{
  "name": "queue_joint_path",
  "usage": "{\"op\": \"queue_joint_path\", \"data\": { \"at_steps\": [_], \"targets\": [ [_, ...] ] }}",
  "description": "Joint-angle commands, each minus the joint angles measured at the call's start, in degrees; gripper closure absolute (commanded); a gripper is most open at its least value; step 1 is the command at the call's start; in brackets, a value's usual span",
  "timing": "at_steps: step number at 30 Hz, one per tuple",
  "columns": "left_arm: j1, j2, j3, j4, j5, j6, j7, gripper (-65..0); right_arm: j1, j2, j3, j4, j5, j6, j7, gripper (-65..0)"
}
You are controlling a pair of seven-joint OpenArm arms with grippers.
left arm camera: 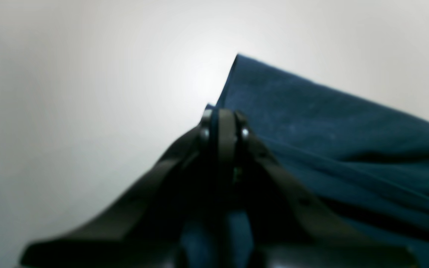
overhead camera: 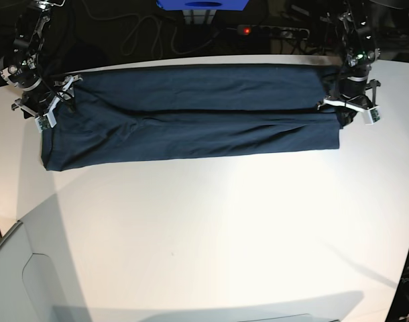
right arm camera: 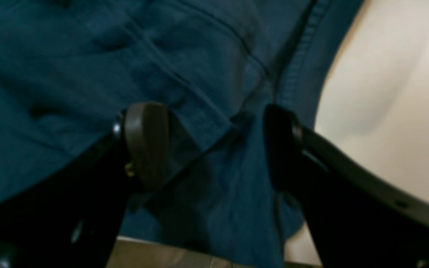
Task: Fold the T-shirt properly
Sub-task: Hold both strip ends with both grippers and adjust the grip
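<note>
The dark navy T-shirt (overhead camera: 191, 114) lies folded into a long band across the far half of the white table (overhead camera: 211, 228). At the band's right end, my left gripper (overhead camera: 343, 109) is shut on the cloth's edge. In the left wrist view its fingertips (left arm camera: 223, 123) are pressed together with a strip of blue T-shirt (left arm camera: 330, 123) pinched between them. At the band's left end my right gripper (overhead camera: 51, 107) is open. In the right wrist view the right gripper (right arm camera: 214, 145) has its jaws wide apart, straddling a hemmed fold of the T-shirt (right arm camera: 69, 56).
Beyond the table's far edge are a blue box (overhead camera: 201, 5), cables and a power strip (overhead camera: 271, 30) with a red light. A grey panel (overhead camera: 20, 282) sits at the near left corner. Bare white tabletop fills the near half.
</note>
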Motion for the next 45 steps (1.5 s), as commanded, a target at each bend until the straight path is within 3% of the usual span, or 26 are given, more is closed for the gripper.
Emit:
{"op": "queue_joint_path", "data": {
  "at_steps": [1, 15, 16, 21, 30, 38, 45],
  "targets": [
    [0.08, -0.6, -0.35, 0.79, -0.21, -0.06, -1.52, 0.0, 0.44, 0.92, 0.33, 0.87, 0.61, 1.39, 1.02, -38.1],
    [0.26, -0.33, -0.09, 1.5, -0.21, -0.06, -1.17, 0.0, 1.32, 1.44, 2.09, 1.31, 0.61, 1.39, 1.02, -38.1],
    [0.34, -0.16, -0.26, 1.67, -0.29, -0.06, -1.17, -0.8, 1.32, 1.44, 2.27, 1.31, 0.61, 1.39, 1.02, -38.1],
    [0.61, 0.02, -0.44, 2.9, -0.29, 0.21, -1.17, -19.6, 1.32, 1.62, 2.27, 1.39, 0.61, 1.39, 1.02, -38.1],
    [1.4, -0.42, -0.62, 3.96, -0.21, 0.47, -1.17, -20.8, 2.2, 1.36, 2.18, 1.66, 0.61, 1.39, 1.02, -38.1],
    [1.22, 0.02, -0.62, 3.25, -0.21, 0.3, -1.17, -32.9, 2.2, -0.23, 2.0, 4.65, 0.7, 1.39, 0.76, -38.1],
    [0.78, 0.02, -0.44, -2.64, -0.29, 0.21, -1.35, -33.2, 1.85, -1.28, 1.92, 4.74, 0.7, 1.39, 0.85, -38.1]
  ]
}}
